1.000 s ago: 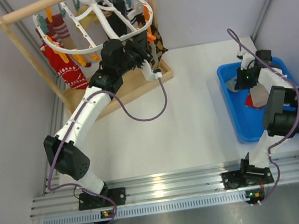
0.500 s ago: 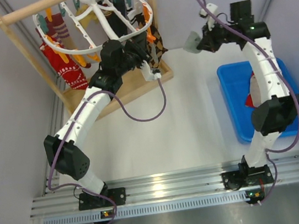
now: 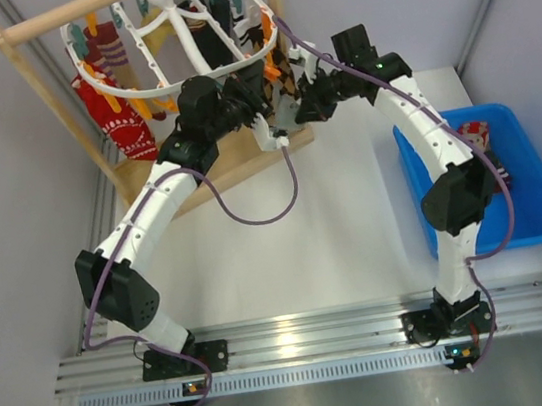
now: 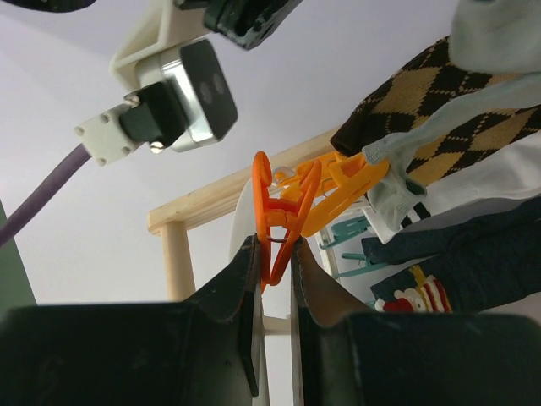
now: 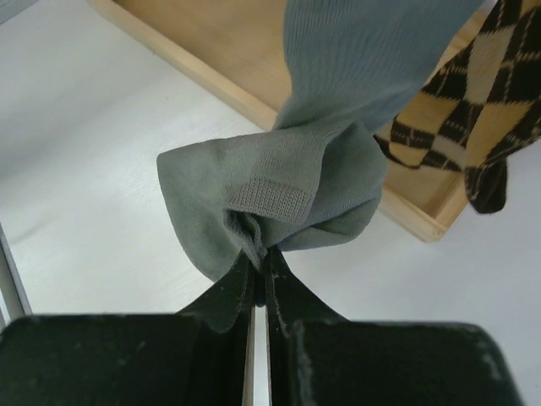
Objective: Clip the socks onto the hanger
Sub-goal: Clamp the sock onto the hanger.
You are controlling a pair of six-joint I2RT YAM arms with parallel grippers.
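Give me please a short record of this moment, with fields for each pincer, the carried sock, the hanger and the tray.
left pincer: closed on an orange clip of the hanger
right pincer: closed on the grey sock, pinching bunched fabric
grey sock position: raised beside the argyle sock, near the clip
hanger: white ring at the wooden rack, several socks already clipped
blue tray: a patterned sock lies inside
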